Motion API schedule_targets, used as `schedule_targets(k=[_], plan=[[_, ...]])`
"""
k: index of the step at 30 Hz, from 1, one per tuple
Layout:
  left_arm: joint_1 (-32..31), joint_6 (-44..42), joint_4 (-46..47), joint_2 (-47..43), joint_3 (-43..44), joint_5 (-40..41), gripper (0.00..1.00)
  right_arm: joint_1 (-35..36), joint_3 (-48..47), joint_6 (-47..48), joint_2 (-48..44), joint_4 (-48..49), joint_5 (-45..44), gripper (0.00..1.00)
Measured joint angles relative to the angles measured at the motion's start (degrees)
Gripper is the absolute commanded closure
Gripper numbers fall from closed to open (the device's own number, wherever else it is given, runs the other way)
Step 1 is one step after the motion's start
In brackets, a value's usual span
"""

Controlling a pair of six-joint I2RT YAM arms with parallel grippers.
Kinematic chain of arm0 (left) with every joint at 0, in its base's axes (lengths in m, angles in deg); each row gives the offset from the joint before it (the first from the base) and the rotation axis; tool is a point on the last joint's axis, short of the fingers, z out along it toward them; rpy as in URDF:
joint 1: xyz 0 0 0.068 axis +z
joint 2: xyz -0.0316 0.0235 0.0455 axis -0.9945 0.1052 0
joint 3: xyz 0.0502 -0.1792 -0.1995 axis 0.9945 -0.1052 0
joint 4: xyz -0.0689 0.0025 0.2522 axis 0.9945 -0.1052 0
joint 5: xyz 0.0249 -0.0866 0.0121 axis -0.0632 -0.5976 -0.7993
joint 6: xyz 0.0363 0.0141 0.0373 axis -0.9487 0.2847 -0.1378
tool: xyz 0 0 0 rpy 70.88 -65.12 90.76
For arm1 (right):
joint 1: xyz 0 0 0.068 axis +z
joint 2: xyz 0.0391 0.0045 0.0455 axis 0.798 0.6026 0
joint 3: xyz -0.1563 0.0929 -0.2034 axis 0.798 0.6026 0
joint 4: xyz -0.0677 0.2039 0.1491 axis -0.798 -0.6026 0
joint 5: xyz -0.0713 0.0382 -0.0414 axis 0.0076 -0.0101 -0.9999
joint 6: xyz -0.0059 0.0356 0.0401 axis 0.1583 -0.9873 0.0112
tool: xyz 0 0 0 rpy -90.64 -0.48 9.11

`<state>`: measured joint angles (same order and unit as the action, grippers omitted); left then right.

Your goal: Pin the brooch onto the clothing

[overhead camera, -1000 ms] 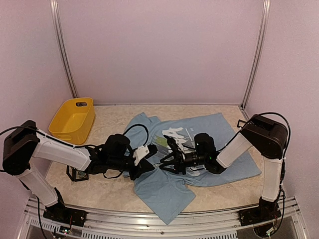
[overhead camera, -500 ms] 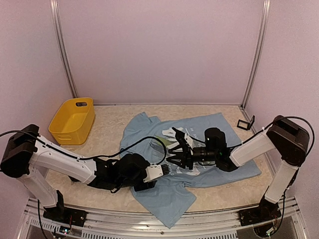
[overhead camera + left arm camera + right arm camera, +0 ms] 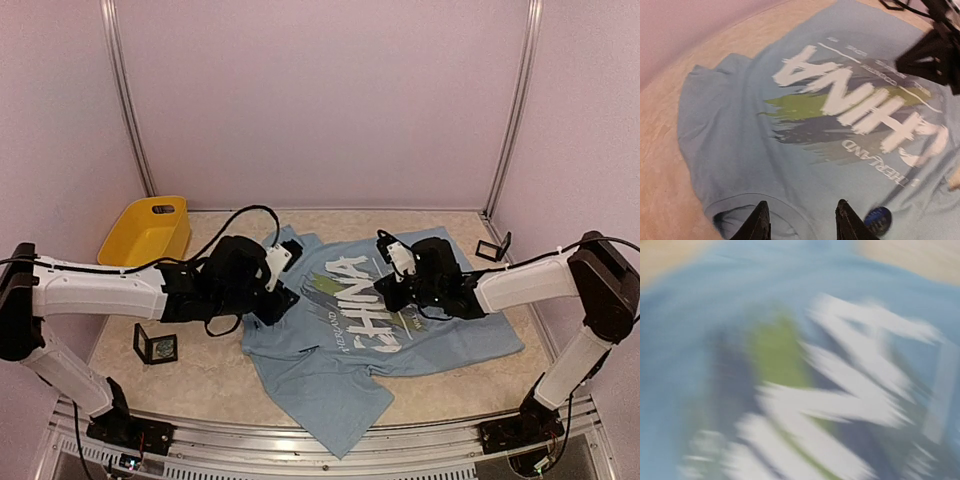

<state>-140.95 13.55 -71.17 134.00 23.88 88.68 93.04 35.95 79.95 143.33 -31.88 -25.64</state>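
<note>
One yellow bin [image 3: 150, 236] sits near the T-shirt [image 3: 330, 372]; left pincer [image 3: 803, 216] released, right pincer [image 3: 388, 292] cannot tell.

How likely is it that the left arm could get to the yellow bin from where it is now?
Probably yes. The yellow bin sits at the back on that arm's side, with bare table between. The left gripper, open and empty, is over the T-shirt and would only swing left.
</note>
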Motion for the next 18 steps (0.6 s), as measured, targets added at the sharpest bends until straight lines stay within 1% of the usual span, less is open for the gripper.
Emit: schedule_targets(k=[2, 3, 5, 7, 10, 11, 15, 18], plan=[[7.32, 7.48, 2.12, 0.90, 0.28, 0.83, 0.60, -2.40, -0.17, -3.19, 0.07, -4.66, -3.45, 1.00], [9.64, 10.29, 2.86, 2.29, 0.61, 1.27, 0.60, -3.52, -0.17, -4.15, 0.22, -6.51, -4.55, 1.00], [12.37, 14.97, 3.74, 6.86, 1.51, 1.95, 0.60, -5.97, -0.22, -6.45, 1.18, -9.62, -6.29, 1.00], [13.75, 18.78, 3.41, 13.86, 3.26, 2.29, 0.61, -7.78, -0.66, -7.67, 3.04, -11.82, -7.13, 1.00], [15.45, 21.81, 2.14, 23.45, 6.78, 2.67, 0.62, -10.45, -3.02, -9.14, 8.02, -14.47, -7.87, 1.00], [16.06, 22.45, 3.06, 26.56, 9.27, 4.46, 0.62, -11.04, -4.50, -9.29, 8.83, -15.08, -8.09, 1.00], [20.65, 23.93, 3.37, 31.43, 15.61, 5.01, 0.61, -13.18, -9.70, -9.25, 13.16, -15.39, -8.07, 1.00], [23.12, 23.91, 4.63, 34.25, 19.15, 4.76, 0.57, -14.73, -13.62, -8.31, 15.93, -16.06, -8.20, 1.00]])
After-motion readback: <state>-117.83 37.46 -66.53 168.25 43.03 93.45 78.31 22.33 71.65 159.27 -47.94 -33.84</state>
